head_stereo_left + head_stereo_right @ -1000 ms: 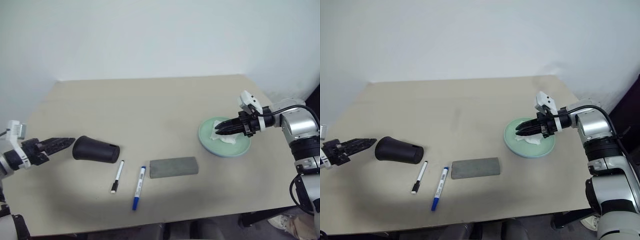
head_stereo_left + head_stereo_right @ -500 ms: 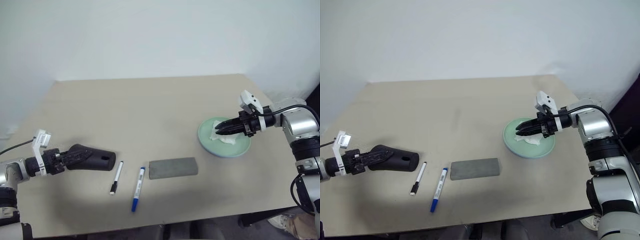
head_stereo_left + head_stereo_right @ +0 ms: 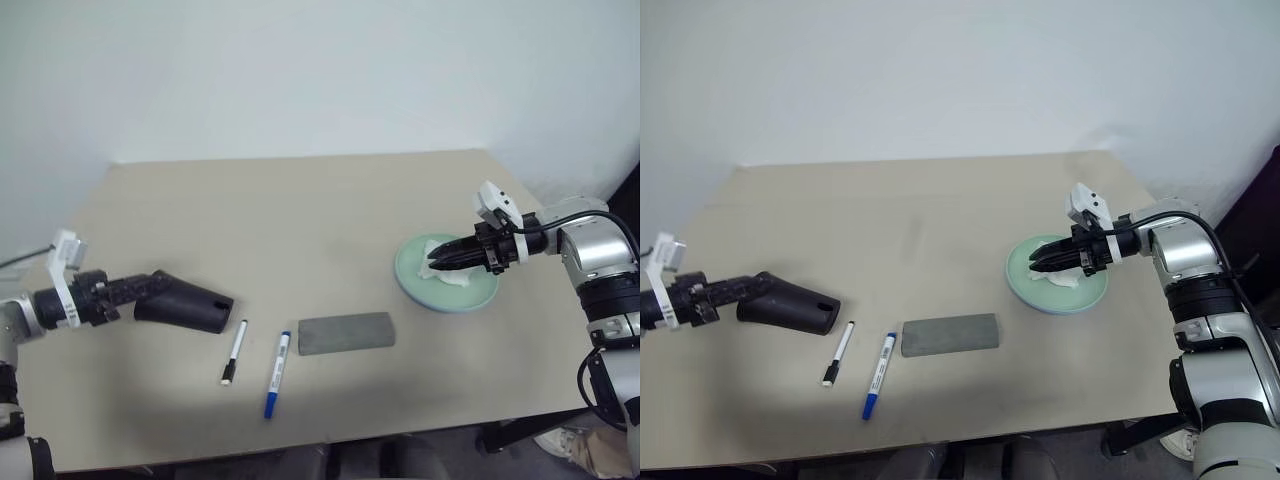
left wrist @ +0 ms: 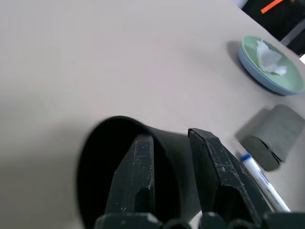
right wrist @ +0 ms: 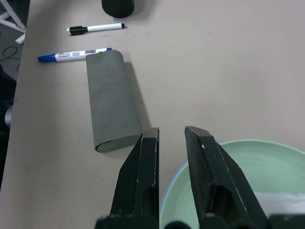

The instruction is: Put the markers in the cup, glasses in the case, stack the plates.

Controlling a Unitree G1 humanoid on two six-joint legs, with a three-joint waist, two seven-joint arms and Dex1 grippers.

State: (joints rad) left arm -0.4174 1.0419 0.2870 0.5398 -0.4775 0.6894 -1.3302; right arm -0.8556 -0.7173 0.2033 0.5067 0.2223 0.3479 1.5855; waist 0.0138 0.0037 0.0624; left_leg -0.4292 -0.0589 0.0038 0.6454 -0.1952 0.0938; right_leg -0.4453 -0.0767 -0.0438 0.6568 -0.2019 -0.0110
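The black cup [image 3: 195, 305] lies on its side at the table's left, mouth end raised and base end down. My left gripper [image 3: 148, 288] is shut on its rim, one finger inside the mouth and one outside. Two markers lie near the front: a black-capped marker [image 3: 233, 353] and a blue-capped marker [image 3: 277, 374]. The closed grey case [image 3: 347, 334] lies beside them. At the right, a mint green plate sits on a light blue one [image 4: 281, 83]. My right gripper [image 3: 435, 266] hovers over them, fingers a narrow gap apart and empty. The glasses are out of view.
A crumpled white tissue [image 4: 270, 57] lies in the top plate, under my right gripper. The beige table [image 3: 300, 230] ends close in front of the markers. A pale wall stands behind its far edge.
My left gripper went from open beside the cup to shut on its rim, and that end of the cup has lifted. The right arm has not moved.
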